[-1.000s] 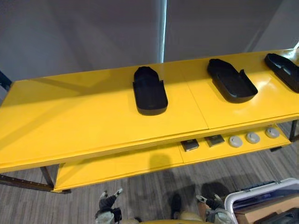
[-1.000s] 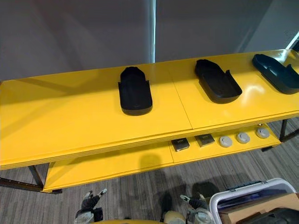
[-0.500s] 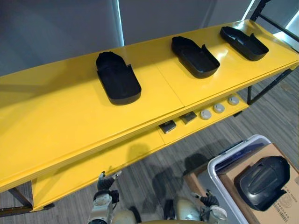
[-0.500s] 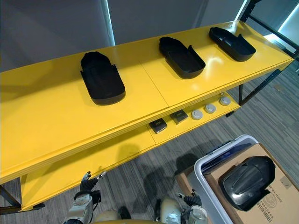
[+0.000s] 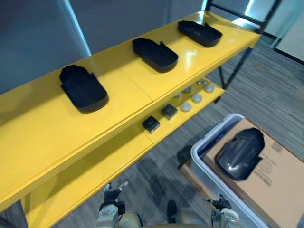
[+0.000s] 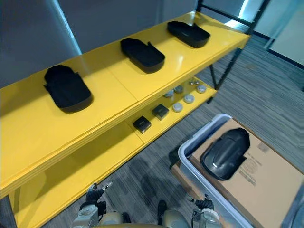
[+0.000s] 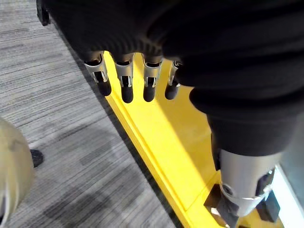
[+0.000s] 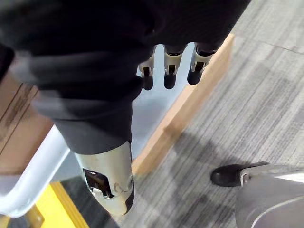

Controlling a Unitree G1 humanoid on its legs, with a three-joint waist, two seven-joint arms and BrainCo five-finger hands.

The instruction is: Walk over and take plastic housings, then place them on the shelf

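Observation:
Three black plastic housings [image 5: 83, 89] [image 5: 155, 54] [image 5: 199, 33] lie in a row, open side up, on the top board of the yellow shelf [image 5: 42, 128]. A fourth black housing [image 5: 240, 154] rests dome up on cardboard inside a white bin on the floor to my right. My left hand [image 5: 111, 194] hangs low in front of the shelf, its fingers [image 7: 123, 80] straight and holding nothing. My right hand [image 5: 219, 205] hangs by the bin's near corner, with relaxed, empty fingers [image 8: 168, 71].
The lower shelf board [image 5: 109, 156] carries two small black boxes [image 5: 151, 124] and several grey discs [image 5: 196, 98]. The white bin [image 5: 194, 153] holds a cardboard sheet [image 5: 275, 175]. A black frame post [image 5: 237, 61] ends the shelf on the right. Grey carpet lies between shelf and bin.
The camera has swung to the right: the shelf has slid left and away, and the bin with its housing has come further into view. Both hands still hang low and empty.

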